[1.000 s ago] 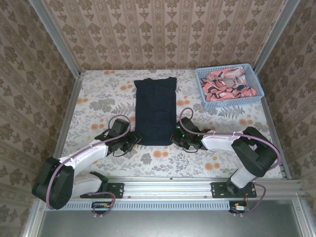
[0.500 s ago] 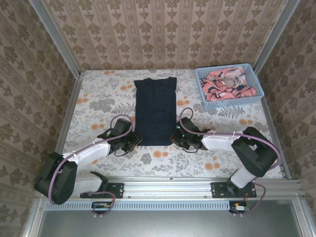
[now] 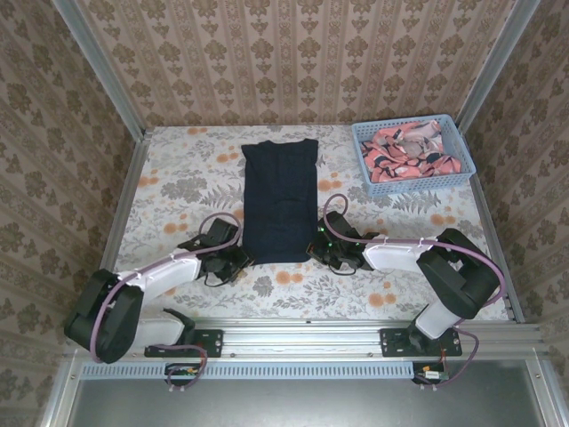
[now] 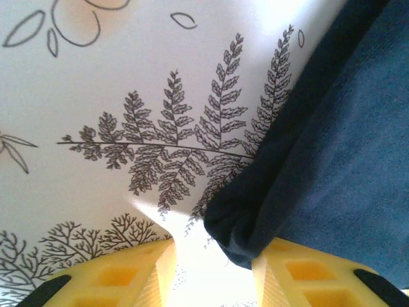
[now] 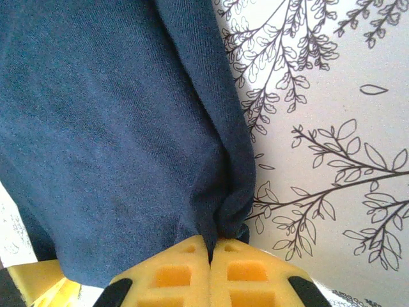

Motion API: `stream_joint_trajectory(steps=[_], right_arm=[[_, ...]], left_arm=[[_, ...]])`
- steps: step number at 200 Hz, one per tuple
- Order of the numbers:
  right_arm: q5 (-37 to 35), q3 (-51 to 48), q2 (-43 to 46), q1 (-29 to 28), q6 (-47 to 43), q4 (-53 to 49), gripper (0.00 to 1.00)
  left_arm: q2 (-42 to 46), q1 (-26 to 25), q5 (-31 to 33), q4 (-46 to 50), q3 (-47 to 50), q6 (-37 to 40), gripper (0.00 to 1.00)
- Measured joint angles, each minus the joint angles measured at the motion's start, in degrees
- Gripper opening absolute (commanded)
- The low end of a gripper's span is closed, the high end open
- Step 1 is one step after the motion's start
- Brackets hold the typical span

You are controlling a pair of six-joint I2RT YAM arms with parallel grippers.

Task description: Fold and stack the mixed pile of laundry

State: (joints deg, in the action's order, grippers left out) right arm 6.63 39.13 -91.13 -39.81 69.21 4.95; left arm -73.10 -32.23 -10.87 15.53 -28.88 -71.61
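Down at the near end of the dark navy T-shirt [image 3: 280, 200], both arms are low on the counter [image 3: 178, 178]. The shirt lies flat in a long folded strip, running away from both hands toward the far wall, its near hem lying between them.

Right hand [image 3: 313, 251] first: it sits at the shirt's near right corner. From its own wrist camera, the right hand [image 5: 211, 246] has its yellow fingers [image 5: 172, 275] pressed tight together, with a bunched fold of the T-shirt [image 5: 108, 128] pinched right at the tips. The rest of the cloth spreads up and away from that pinch, and bare patterned counter lies just beside it.

Now the left hand [image 3: 238, 260], at the near left corner. Up close, the left hand [image 4: 211, 256] is parted a moderate way, with a bright gap showing between the fingers. The rounded corner of the T-shirt [image 4: 332, 160] pokes into that gap and lies against one finger [image 4: 307, 284]. The other finger stands clear of the cloth, so the corner is not clamped.

Well away from both hands, off to the far right, the pink patterned garment [image 3: 409, 151] lies heaped in the light blue basket [image 3: 418, 185], apart from the shirt.
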Motion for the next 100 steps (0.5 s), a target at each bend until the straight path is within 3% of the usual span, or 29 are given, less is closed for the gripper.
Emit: stream_joint_trajectory(steps=[100], right_arm=[[-0.02,-0.37,0.15,0.0,-0.2,-0.37,0.0]], left_arm=[[-3.23,0.5,-0.28,1.68,-2.1,-0.61,0.37]])
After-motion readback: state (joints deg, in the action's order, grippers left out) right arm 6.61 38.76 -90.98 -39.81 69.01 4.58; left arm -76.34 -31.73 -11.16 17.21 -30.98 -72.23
